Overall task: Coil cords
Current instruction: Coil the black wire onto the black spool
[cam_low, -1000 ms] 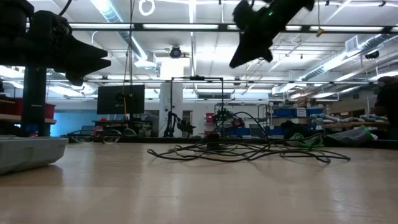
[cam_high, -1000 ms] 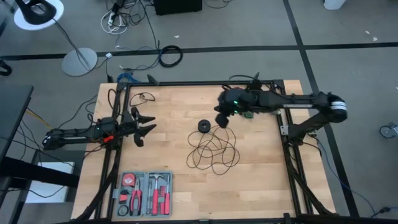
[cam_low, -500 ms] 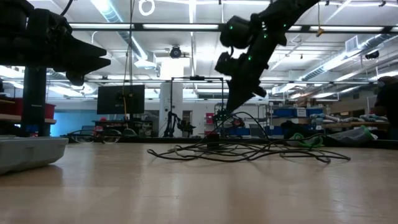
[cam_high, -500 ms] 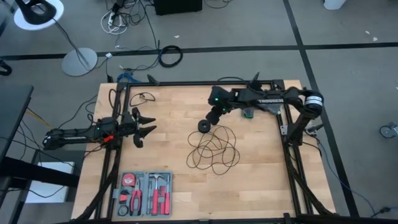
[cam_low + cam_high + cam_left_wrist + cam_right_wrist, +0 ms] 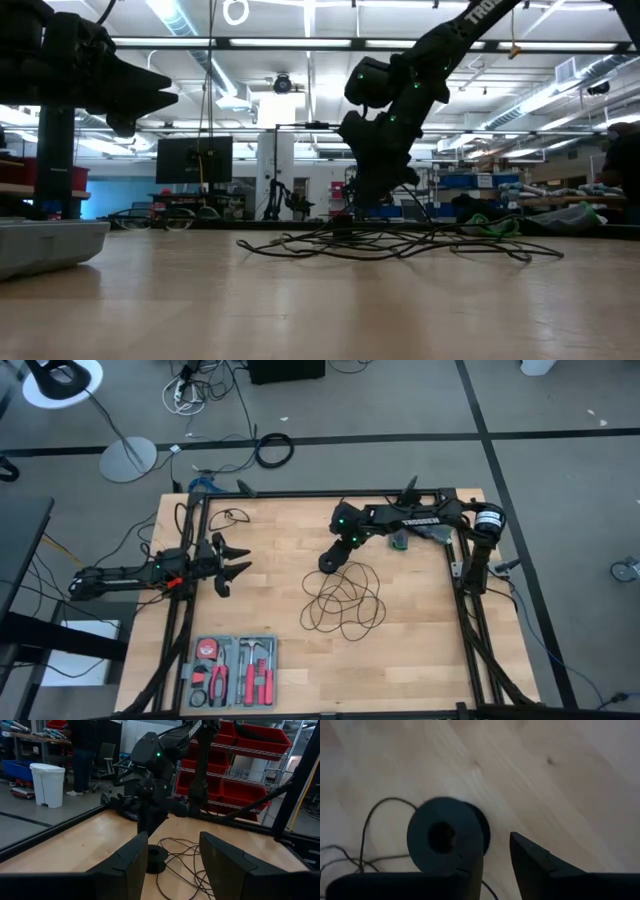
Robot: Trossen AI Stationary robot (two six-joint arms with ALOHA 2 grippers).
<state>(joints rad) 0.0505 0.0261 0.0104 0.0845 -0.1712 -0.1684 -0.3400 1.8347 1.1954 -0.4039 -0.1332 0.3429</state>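
Observation:
The thin black cord (image 5: 345, 600) lies in loose loops on the wooden table (image 5: 270, 610); it also shows in the low view (image 5: 380, 243). Its round black puck (image 5: 445, 837) lies flat at the far left end of the loops and also shows in the left wrist view (image 5: 156, 861). My right gripper (image 5: 330, 560) is open, pointing down just over the puck, which it partly hides in the high view. In the right wrist view (image 5: 497, 851) the puck lies beside the gap, partly behind one finger (image 5: 472, 870). My left gripper (image 5: 235, 565) is open and empty at the table's left side. My right gripper comes at the puck from above, slanting from the table's right. One finger stands over the puck's rim (image 5: 479, 845) and the other (image 5: 540, 862) stands clear beside it. I cannot tell whether it touches the puck.
A grey tray of red-handled tools (image 5: 232, 658) stands at the near left. A small green thing (image 5: 400, 542) lies at the far right under my right arm. A thick black cable ring (image 5: 273, 450) lies on the floor beyond the table. Bare wood lies between my two grippers.
My right gripper has gone toward the table's left edge and down toward the puck, from well above the cord to just over the puck. The cord and the puck have stayed where they were.

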